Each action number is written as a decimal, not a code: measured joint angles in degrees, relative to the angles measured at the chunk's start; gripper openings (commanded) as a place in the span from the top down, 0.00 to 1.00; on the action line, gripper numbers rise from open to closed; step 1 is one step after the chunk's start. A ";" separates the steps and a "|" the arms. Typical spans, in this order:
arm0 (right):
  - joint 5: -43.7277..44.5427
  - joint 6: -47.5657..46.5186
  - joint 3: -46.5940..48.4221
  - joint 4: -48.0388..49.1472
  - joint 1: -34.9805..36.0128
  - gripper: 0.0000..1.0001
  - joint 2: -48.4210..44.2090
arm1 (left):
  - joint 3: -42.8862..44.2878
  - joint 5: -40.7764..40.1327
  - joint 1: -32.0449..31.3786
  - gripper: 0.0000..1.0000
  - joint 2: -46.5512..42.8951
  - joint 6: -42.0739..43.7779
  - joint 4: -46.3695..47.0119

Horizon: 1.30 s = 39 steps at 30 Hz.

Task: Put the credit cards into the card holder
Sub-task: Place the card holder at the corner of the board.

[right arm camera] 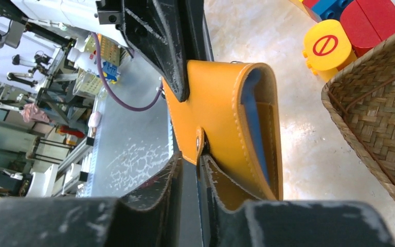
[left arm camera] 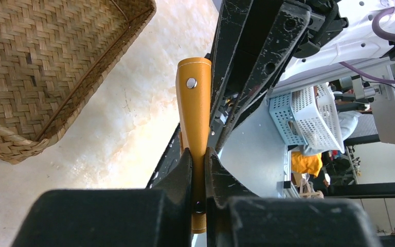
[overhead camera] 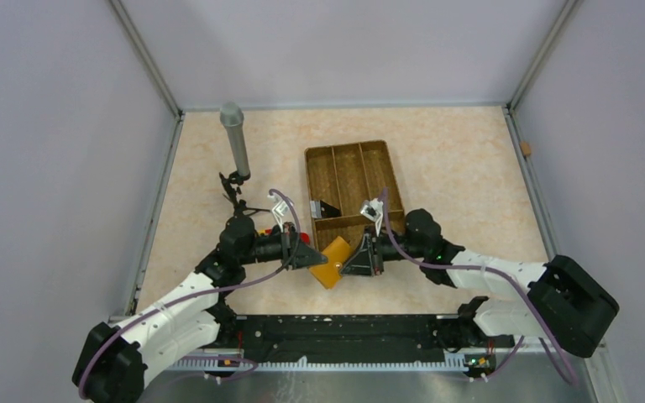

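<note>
Fingers of the left gripper (left arm camera: 199,153): pressed tight on the flat tan-orange leather-like card holder (left arm camera: 194,113), which stands edge-on between them.

Fingers of the right gripper (right arm camera: 193,162): drawn nearly together on the snap tab of the holder's outer leaf. The second leaf lies outside the grip, at 3 o'clock of it.

Location, top view: card holder between the two grippers, left gripper at its 9 o'clock, right gripper at its 3 o'clock. It sits just at 6 o'clock of the large woven brown divided tray (overhead camera: 354,189), over the beige marbled tabletop (overhead camera: 462,168).

Right wrist view only:
- light blue lining (right arm camera: 254,118), with the holder gaping open
- yellow round toy block with a red barred-circle mark (right arm camera: 324,49), red block (right arm camera: 373,20) and blue block (right arm camera: 334,7), all at 1 o'clock of the holder

Left wrist view only:
- small metal stud (left arm camera: 191,82) on the holder's narrow face; the lining is hidden

Top view only:
- grey upright cylinder (overhead camera: 235,138) at 10 o'clock of the tray
- dark flat item (overhead camera: 328,207) in the tray's near-left compartment, too small to identify
</note>
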 measured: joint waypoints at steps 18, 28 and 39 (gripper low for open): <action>-3.87 -8.61 7.19 -10.97 5.27 1.00 0.07 | -3.15 -5.97 -0.28 1.00 -2.93 -6.69 -4.22; 11.76 -7.93 7.85 -22.10 7.02 0.47 -12.41 | -8.98 -22.34 -10.51 1.00 -10.38 -12.94 -3.80; 40.54 11.89 0.42 -38.07 7.56 0.43 -24.35 | -13.75 -59.10 -36.57 1.00 -9.81 -22.58 -3.74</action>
